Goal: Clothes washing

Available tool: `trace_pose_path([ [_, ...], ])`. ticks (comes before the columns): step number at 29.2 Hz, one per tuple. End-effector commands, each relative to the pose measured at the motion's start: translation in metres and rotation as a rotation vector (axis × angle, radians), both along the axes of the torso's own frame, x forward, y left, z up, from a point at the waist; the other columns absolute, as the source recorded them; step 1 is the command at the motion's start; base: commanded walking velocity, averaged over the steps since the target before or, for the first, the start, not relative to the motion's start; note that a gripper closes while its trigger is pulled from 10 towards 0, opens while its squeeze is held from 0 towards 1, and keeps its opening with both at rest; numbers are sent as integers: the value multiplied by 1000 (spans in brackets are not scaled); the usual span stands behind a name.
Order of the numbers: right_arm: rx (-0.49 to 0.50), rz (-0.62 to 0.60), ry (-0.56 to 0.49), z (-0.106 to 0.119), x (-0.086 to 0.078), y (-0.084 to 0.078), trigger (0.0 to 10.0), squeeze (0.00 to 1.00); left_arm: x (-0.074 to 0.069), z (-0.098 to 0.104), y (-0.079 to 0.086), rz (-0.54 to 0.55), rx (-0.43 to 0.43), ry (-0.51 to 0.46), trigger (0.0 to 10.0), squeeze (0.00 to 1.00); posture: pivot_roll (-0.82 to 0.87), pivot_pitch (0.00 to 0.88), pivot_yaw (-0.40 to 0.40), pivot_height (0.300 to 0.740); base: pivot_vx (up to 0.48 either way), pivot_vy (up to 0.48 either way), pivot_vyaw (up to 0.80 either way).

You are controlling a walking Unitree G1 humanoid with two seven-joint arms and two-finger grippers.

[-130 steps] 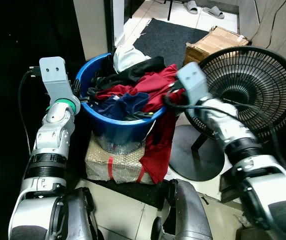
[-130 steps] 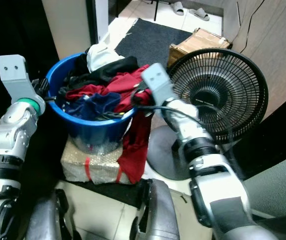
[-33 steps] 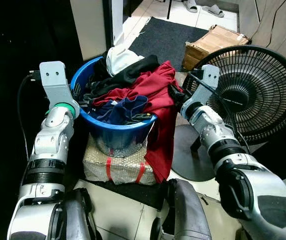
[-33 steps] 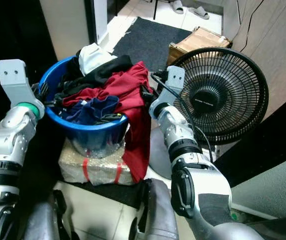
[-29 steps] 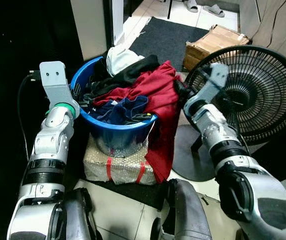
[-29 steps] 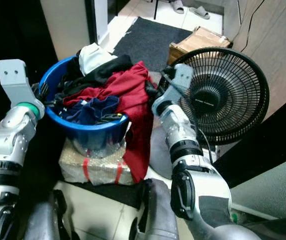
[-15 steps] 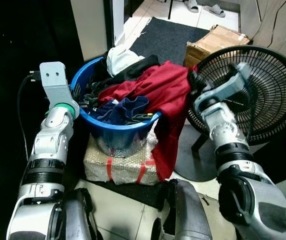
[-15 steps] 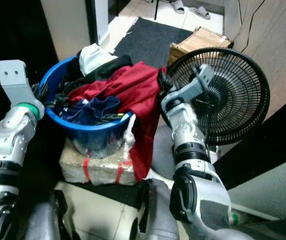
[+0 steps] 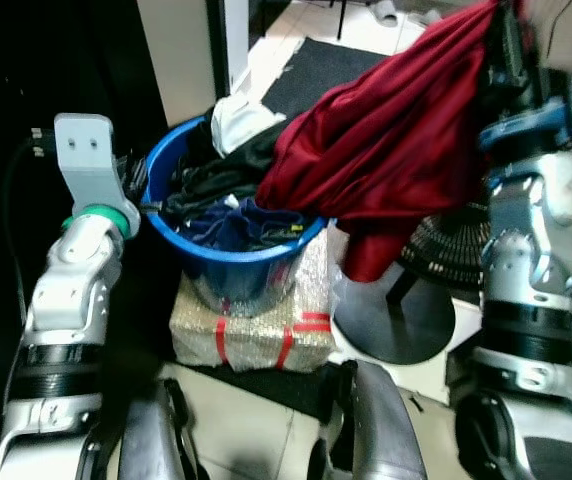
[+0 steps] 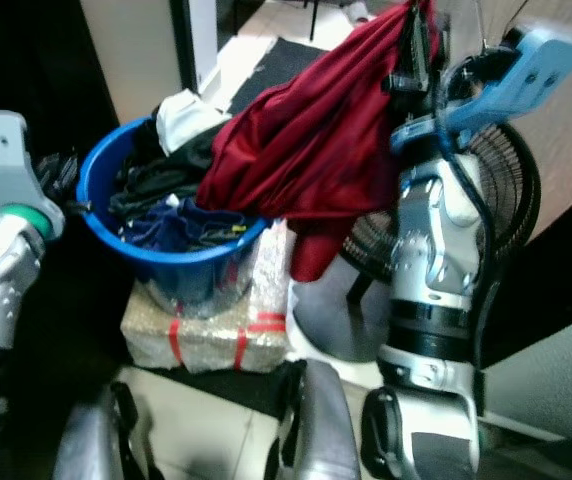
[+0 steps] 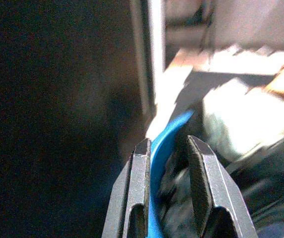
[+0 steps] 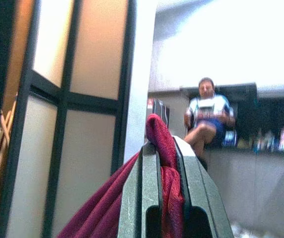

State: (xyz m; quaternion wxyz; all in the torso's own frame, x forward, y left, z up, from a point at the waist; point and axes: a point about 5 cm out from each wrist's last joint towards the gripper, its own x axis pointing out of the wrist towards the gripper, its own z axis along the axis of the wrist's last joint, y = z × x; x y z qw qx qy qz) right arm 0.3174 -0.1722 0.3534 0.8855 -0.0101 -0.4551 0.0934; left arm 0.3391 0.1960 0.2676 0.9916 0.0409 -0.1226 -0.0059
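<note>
While the left gripper (image 11: 168,191) moves with open fingers beside the rim of the round blue plastic laundry tub (image 9: 228,262), which stands on a bubble-wrapped parcel with red tape (image 9: 251,330), the right gripper (image 12: 167,183) has swung up from tub height to well above it, fingers pressed together on a fold of the dark red garment (image 9: 386,150). Most of the cloth now hangs free below that gripper, so the pull is nearly done; its lower end hangs outside the tub's right-hand rim. Just right of the hanging cloth stands a black wire-caged floor fan (image 9: 446,235), leaving little room sideways.
</note>
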Motion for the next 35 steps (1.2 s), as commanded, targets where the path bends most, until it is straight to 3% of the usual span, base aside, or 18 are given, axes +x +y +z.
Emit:
trace_pose_path([
  [1,14,-42,185,-43,15,2,10000,0,-6,13,-15,-83,16,-36,10000,0,37,41,23,471,0,0,0],
  [2,14,-42,185,-43,15,2,10000,0,-6,13,-15,-83,16,-36,10000,0,37,41,23,471,0,0,0],
  [5,56,-58,358,-81,19,7,10000,0,-15,24,-27,-135,55,-90,10000,0,43,35,23,471,0,0,0],
  [11,89,-34,482,-108,15,17,10000,0,-22,33,-33,-152,43,-146,10000,0,39,32,19,471,0,0,0],
  [24,102,-69,503,-113,16,17,10000,0,-14,28,-38,-124,-16,-112,10000,0,25,26,18,471,0,0,0],
  [35,91,-75,510,-113,19,17,10000,0,-14,22,-38,-110,-8,-105,10000,0,25,32,16,471,0,0,0],
])
